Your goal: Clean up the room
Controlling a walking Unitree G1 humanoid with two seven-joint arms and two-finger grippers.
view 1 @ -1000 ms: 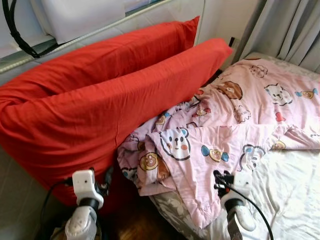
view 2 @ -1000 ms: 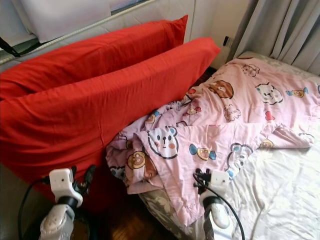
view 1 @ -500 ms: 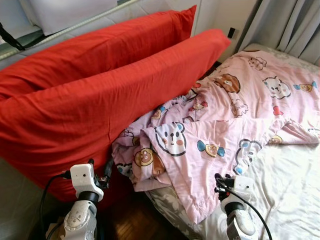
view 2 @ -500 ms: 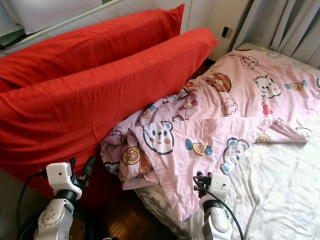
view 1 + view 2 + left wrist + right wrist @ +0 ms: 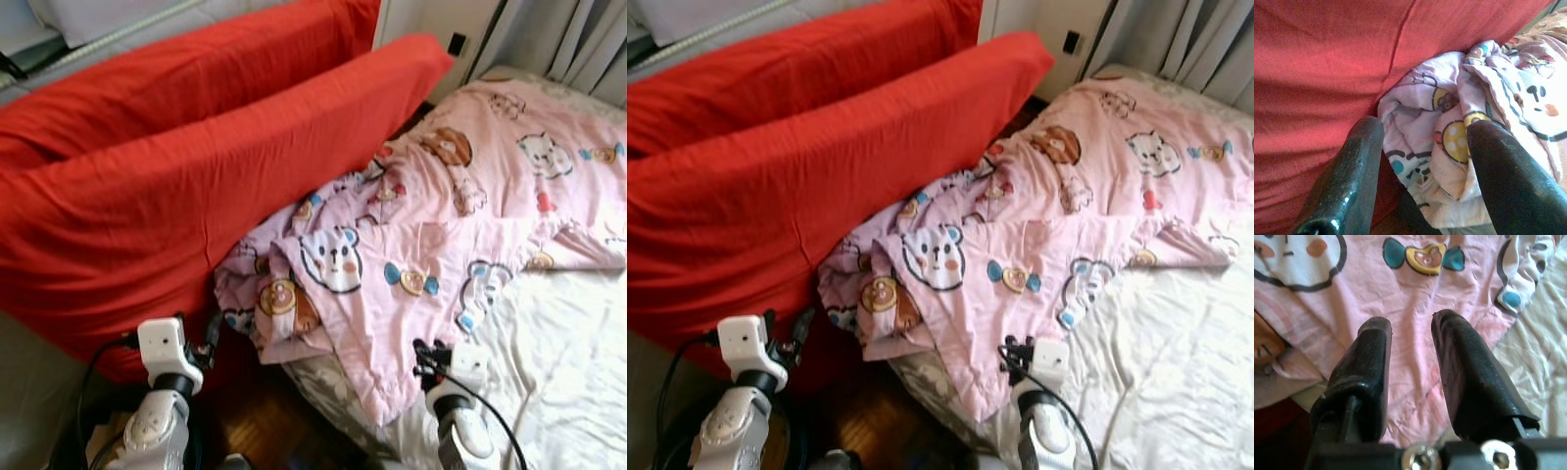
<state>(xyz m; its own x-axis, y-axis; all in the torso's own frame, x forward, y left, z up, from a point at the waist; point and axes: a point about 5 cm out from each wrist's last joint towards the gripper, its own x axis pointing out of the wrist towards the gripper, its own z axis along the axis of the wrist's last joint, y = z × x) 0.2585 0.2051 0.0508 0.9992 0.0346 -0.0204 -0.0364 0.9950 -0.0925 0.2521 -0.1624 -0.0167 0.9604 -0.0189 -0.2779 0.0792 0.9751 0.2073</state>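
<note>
One long red mattress (image 5: 196,166), folded double, stood on edge along the left of the bed (image 5: 558,362). A pink cartoon-print quilt (image 5: 431,235) lay rumpled across the bed's white sheet, its bunched corner pressed against the red mattress and drooping over the bed's edge above the dark wood floor (image 5: 265,431). The left gripper (image 5: 1420,142) hovered with fingers spread, facing that bunched corner. The right gripper (image 5: 1410,333), fingers parted, hung just above the quilt's hanging edge.
</note>
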